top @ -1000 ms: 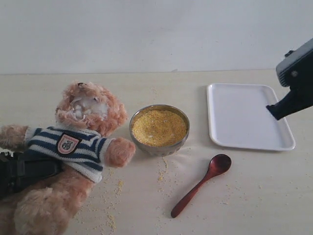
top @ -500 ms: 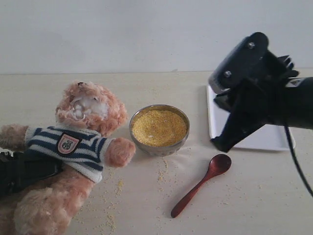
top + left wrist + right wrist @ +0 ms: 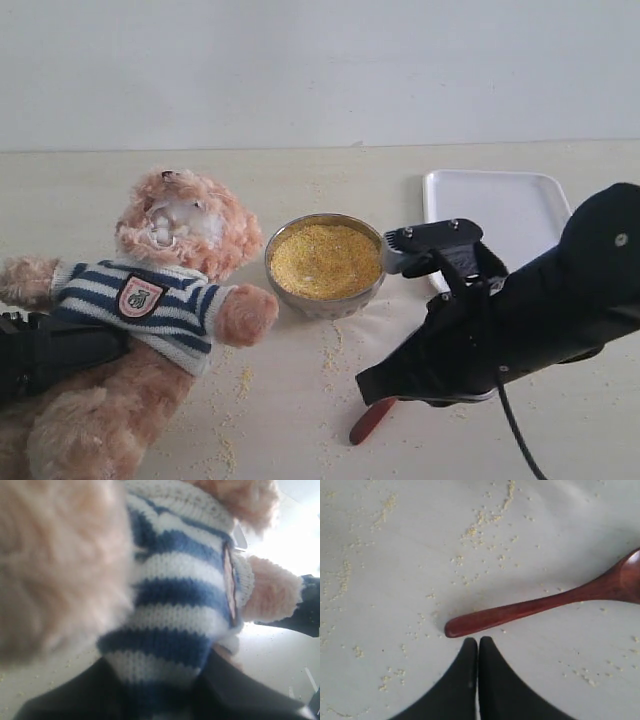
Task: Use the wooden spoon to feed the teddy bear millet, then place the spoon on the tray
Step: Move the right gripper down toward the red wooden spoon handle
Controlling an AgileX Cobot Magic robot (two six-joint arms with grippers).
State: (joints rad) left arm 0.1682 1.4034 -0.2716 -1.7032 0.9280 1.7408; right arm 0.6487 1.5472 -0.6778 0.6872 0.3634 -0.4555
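Note:
The teddy bear (image 3: 165,290) lies at the left in its striped shirt (image 3: 175,595). My left gripper (image 3: 100,345) (image 3: 160,680) is shut on the bear's body, one dark finger on each side of the shirt. The millet (image 3: 325,260) fills a round metal bowl (image 3: 325,300) in the middle. The wooden spoon (image 3: 540,605) lies flat on the table; the exterior view shows only its handle end (image 3: 372,420). My right gripper (image 3: 478,641) (image 3: 365,385) is shut and empty, its tips just short of the handle end. The white tray (image 3: 490,200) sits at the back right, partly behind my right arm.
Loose millet grains (image 3: 235,385) are scattered on the pale table (image 3: 300,440) in front of the bowl and beside the bear, and around the spoon handle (image 3: 480,517). A white wall (image 3: 320,70) closes off the back.
My right arm has swung in from the right edge, across the tray and down to the spoon's handle end, now covering most of the spoon. The bear and left gripper have not moved.

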